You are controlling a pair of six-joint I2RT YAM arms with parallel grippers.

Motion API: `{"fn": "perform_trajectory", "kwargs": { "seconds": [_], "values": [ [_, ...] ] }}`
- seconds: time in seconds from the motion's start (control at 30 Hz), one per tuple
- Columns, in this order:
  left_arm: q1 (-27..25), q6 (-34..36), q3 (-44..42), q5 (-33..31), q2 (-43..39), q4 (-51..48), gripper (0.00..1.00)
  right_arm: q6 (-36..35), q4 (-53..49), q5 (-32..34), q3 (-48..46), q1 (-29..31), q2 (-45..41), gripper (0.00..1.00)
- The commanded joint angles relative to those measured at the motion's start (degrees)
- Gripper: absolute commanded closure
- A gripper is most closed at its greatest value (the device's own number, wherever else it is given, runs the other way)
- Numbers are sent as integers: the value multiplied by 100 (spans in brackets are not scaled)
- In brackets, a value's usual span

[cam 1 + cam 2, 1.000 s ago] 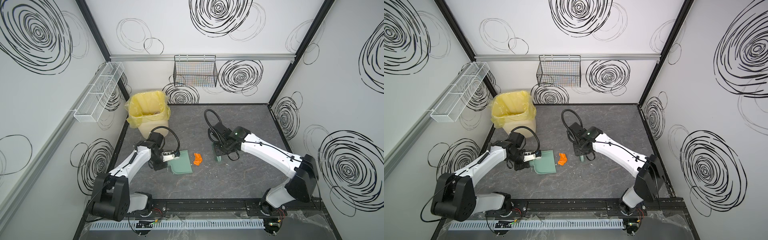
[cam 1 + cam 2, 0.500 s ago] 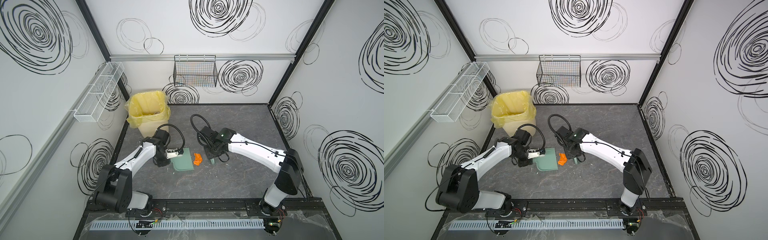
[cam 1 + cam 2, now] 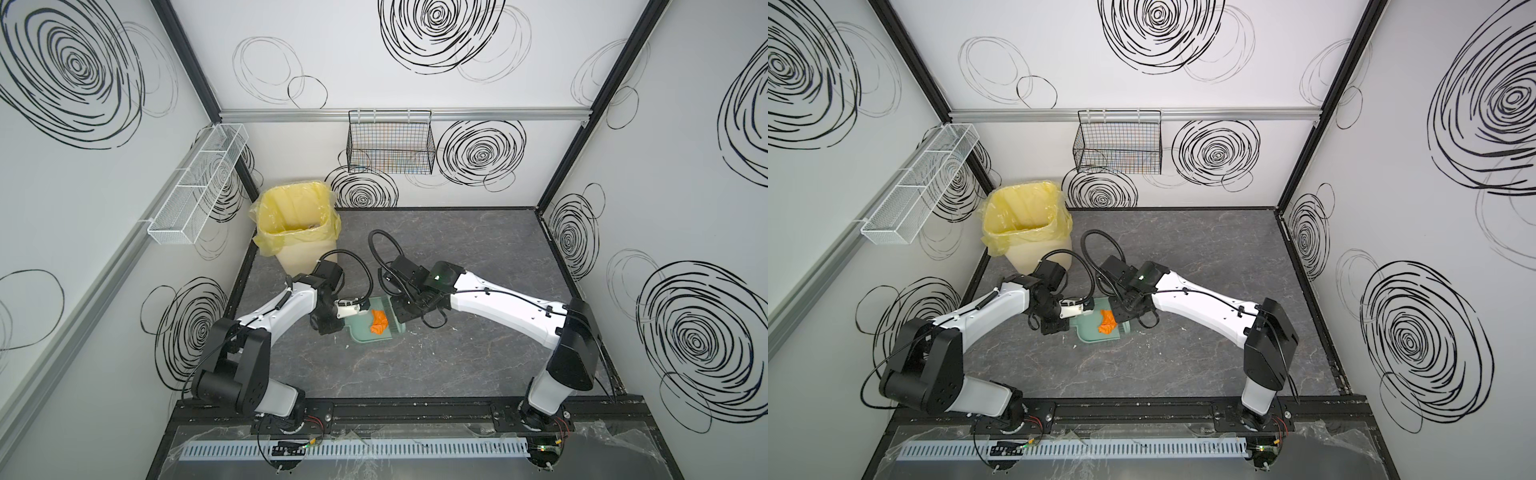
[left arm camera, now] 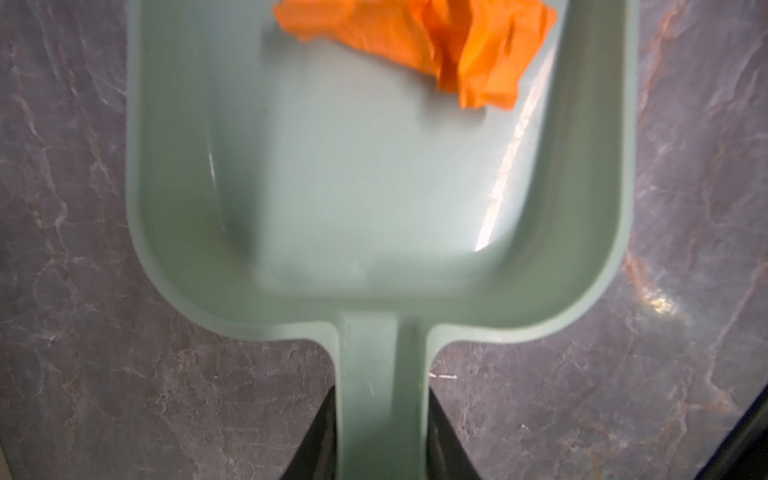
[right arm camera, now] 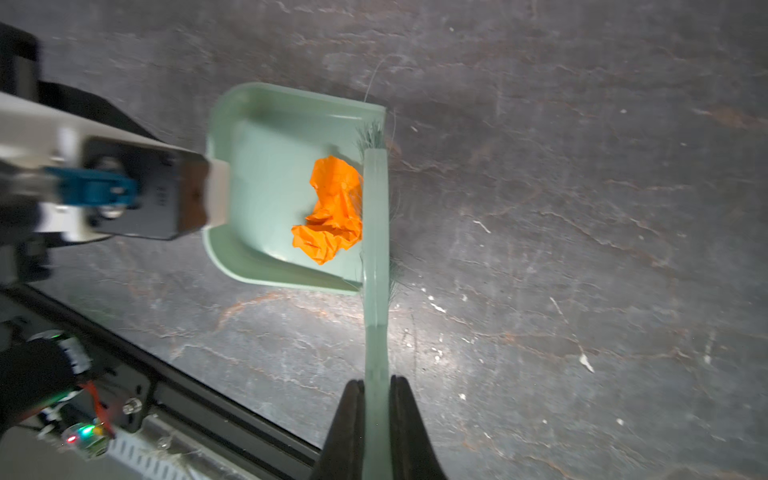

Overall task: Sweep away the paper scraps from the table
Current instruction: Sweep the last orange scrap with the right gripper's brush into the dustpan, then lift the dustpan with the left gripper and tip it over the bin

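**Orange paper scrap lying in the dustpan**

The left gripper is pinching the mint-green dustpan's handle, and the pan is resting on the worktop. The right gripper is clamping the brush by its handle. The brush is standing across the pan's open mouth, touching the crumpled scrap inside.

You're in a robotics lab cell: swirl-printed walls enclose the counter, robot arms bolted to a rail at six o'clock.

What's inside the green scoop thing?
Crumpled orange paper lies inside the dustpan, by its open edge, where the brush rests. The brush hides anything under its bristles.
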Motion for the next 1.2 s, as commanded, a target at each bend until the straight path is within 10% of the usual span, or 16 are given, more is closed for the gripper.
{"fn": "perform_trajectory", "kwargs": {
  "seconds": [0.0, 0.6, 1.17],
  "values": [
    [-20, -48, -173, 77, 70, 75, 100, 131, 386, -203, 16, 19, -553, 100],
    [756, 110, 536, 2342, -712, -726, 100, 239, 790, -190, -2232, -1446, -3678, 100],
    [2734, 1314, 4990, 3298, -61, -3747, 100, 342, 1322, -504, -3221, -1602, -4022, 100]
  ]
}}
